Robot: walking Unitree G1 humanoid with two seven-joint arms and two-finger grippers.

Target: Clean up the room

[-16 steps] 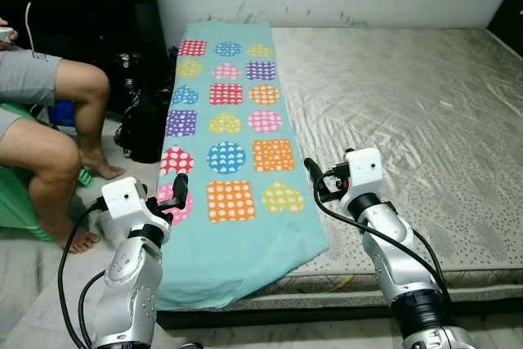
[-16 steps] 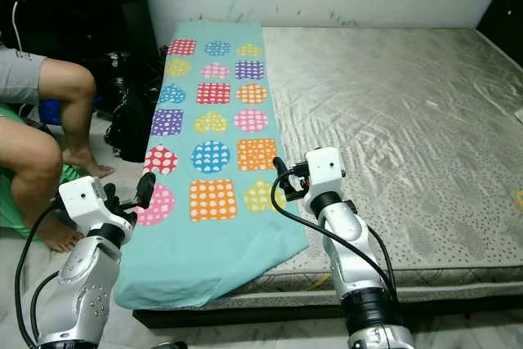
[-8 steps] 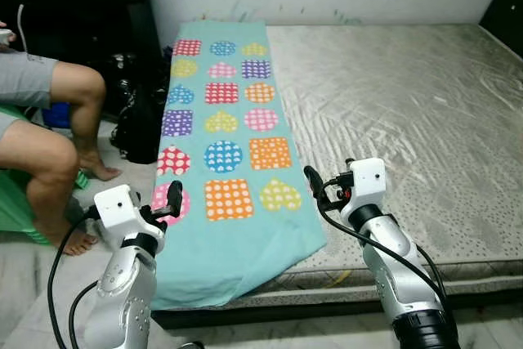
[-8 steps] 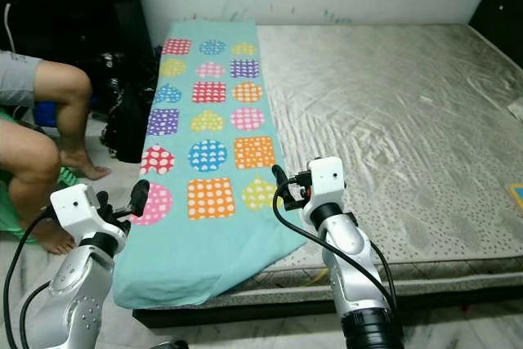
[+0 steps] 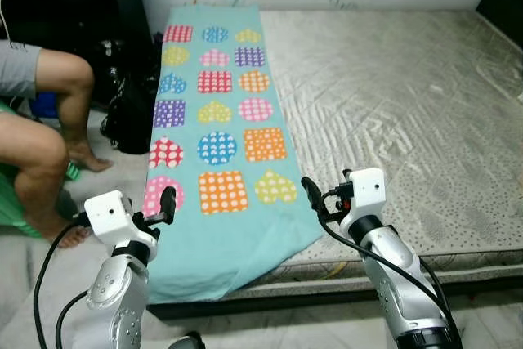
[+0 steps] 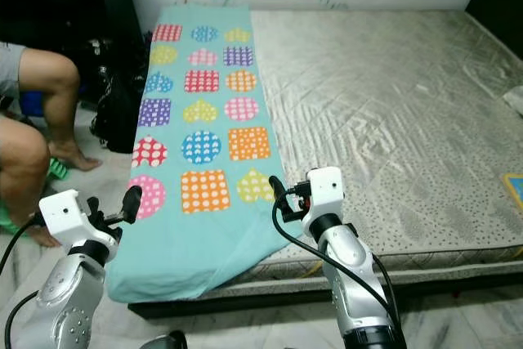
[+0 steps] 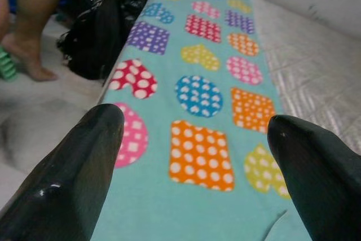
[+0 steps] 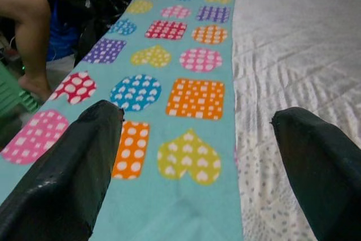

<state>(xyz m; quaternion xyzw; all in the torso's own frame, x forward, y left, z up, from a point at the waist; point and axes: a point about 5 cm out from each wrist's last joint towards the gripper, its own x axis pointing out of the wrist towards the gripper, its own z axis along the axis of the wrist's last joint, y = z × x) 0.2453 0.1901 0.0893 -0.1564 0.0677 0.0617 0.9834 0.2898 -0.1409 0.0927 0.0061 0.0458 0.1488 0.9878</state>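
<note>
1. Left claw [image 5: 167, 200] hovers released, holding nothing, over the near left edge of the blanket [image 5: 214, 132]; the right claw [image 5: 309, 190], also released and empty, hangs at the blanket's near right edge.
2. Nothing looks tidied yet: the turquoise blanket lies spread flat along the left strip of the mattress [image 5: 392, 96], from 12 o'clock to 6 o'clock, its near corner drooping over the edge.
3. At 9 o'clock a person's legs [image 5: 49, 120] are cut off by the frame, and a dark bag [image 5: 131, 116] beside the bed is hard to make out.

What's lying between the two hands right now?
Between the left hand and the right hand lies the near end of the teal patterned blanket, draping off the mattress edge. Nothing sits on that stretch, as the left eye view shows.
</note>
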